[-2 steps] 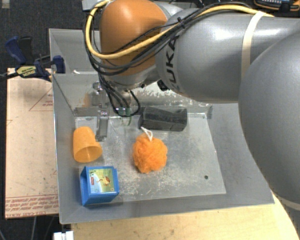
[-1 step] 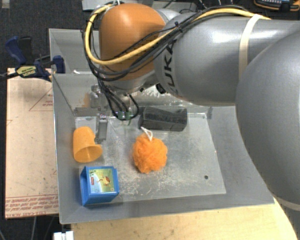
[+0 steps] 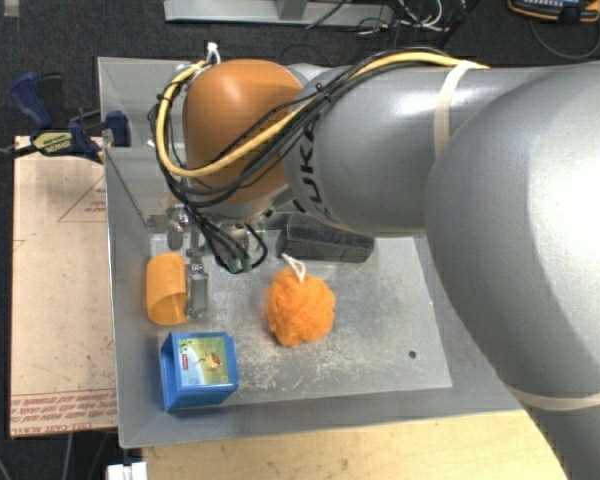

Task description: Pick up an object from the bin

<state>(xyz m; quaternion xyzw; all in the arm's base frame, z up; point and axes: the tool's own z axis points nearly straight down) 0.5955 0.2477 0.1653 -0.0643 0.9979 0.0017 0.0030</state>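
My gripper (image 3: 195,290) hangs low at the bin's left side, one metal finger showing right beside an orange-yellow curved piece (image 3: 165,288) that lies against the left wall. The finger touches or nearly touches its right edge. A fluffy orange pom-pom sponge (image 3: 300,308) with a white loop lies to the right of the gripper. A blue box with a picture label (image 3: 198,370) sits just below the gripper at the front left. A dark grey flat block (image 3: 330,243) lies behind the sponge, partly under the arm.
The arm with its orange dome and cables covers the bin's back and right half. Bare bin floor shows at the front right, beyond the sponge.
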